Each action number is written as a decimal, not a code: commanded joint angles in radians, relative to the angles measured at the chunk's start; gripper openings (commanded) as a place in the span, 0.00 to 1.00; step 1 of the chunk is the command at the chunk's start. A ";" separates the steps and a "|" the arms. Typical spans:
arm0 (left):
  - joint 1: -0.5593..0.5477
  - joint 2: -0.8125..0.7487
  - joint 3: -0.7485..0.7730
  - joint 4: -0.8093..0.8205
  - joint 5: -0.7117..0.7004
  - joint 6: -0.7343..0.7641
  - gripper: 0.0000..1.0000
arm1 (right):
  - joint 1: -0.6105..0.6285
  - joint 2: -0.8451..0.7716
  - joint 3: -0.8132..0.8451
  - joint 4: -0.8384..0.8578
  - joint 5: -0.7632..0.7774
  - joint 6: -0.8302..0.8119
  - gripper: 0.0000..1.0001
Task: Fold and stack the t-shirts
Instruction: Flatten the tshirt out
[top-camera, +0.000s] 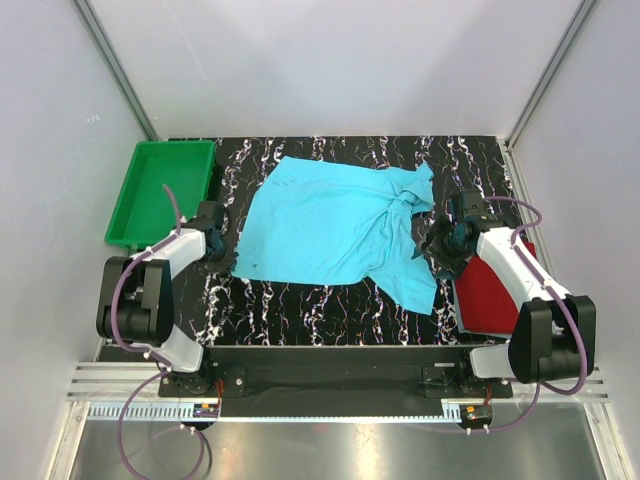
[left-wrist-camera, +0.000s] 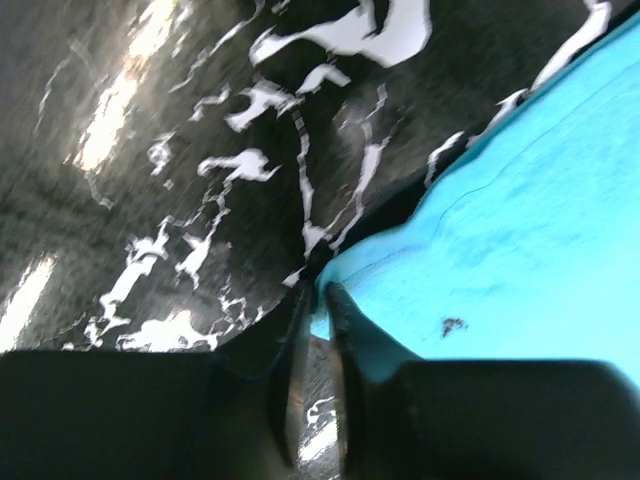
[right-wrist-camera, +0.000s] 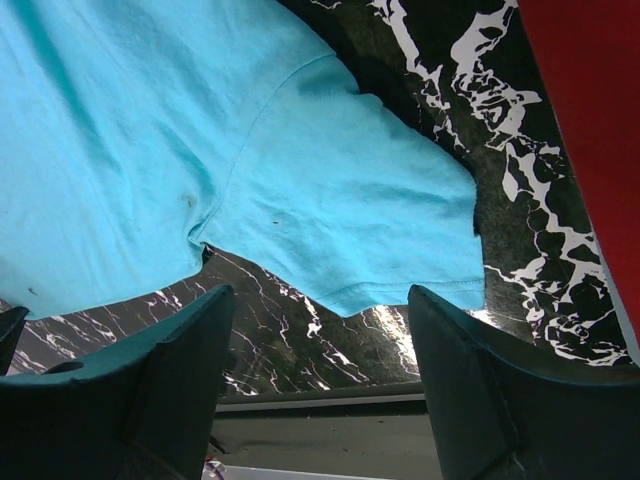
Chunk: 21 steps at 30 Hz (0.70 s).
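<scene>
The turquoise t-shirt (top-camera: 330, 225) lies spread and wrinkled on the black marbled table, bunched near its right side. My left gripper (top-camera: 225, 258) is at the shirt's near left corner; in the left wrist view the gripper (left-wrist-camera: 320, 297) is shut on the cloth's edge (left-wrist-camera: 480, 230). My right gripper (top-camera: 437, 248) is open over the shirt's right sleeve; in the right wrist view the gripper (right-wrist-camera: 320, 295) is empty, with the sleeve (right-wrist-camera: 340, 210) just beyond its tips. The dark red t-shirt (top-camera: 492, 290) lies folded at the near right, partly under the right arm, and also shows in the right wrist view (right-wrist-camera: 590, 120).
A green plastic tray (top-camera: 150, 160) stands at the far left edge of the table (top-camera: 300, 305). White walls with metal posts enclose the back and sides. The table's front rail (right-wrist-camera: 330, 400) runs along its near edge.
</scene>
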<state>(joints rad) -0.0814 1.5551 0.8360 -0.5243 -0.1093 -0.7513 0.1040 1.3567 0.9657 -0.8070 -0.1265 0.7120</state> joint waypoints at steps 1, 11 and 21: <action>-0.006 0.062 0.006 0.007 -0.035 0.064 0.11 | -0.007 0.007 0.008 0.019 -0.032 0.003 0.78; -0.003 -0.167 0.026 -0.088 -0.105 0.227 0.00 | -0.017 0.154 0.010 0.012 -0.131 -0.051 0.72; -0.004 -0.319 -0.017 -0.094 -0.075 0.296 0.00 | 0.117 0.384 0.162 0.097 -0.113 -0.049 0.42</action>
<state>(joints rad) -0.0879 1.2701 0.8326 -0.6098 -0.1581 -0.5053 0.1867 1.7065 1.0630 -0.7712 -0.2302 0.6586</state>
